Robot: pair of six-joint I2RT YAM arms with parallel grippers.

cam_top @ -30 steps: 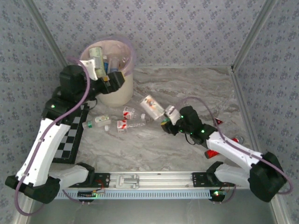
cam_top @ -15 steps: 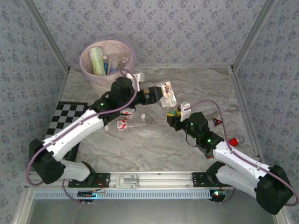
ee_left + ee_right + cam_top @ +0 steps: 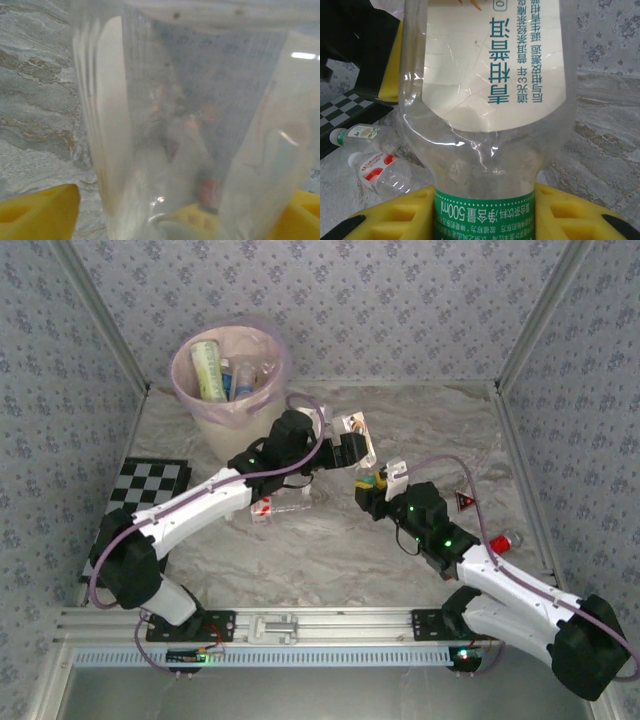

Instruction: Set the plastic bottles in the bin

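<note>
Mid-frame in the top view, we are looking at a clear bottle (image 3: 357, 434) with a white label, green print and a green neck band. It is being held off the table, its long axis running up-frame from the right gripper (image 3: 371, 483), which is pinching the neck. The left gripper (image 3: 343, 448) is straddling the far end, whether clamped or not we cannot tell. The bin (image 3: 214, 432) is sitting upper left, nearer the left gripper, so we are judging that side better placed to carry.
</note>
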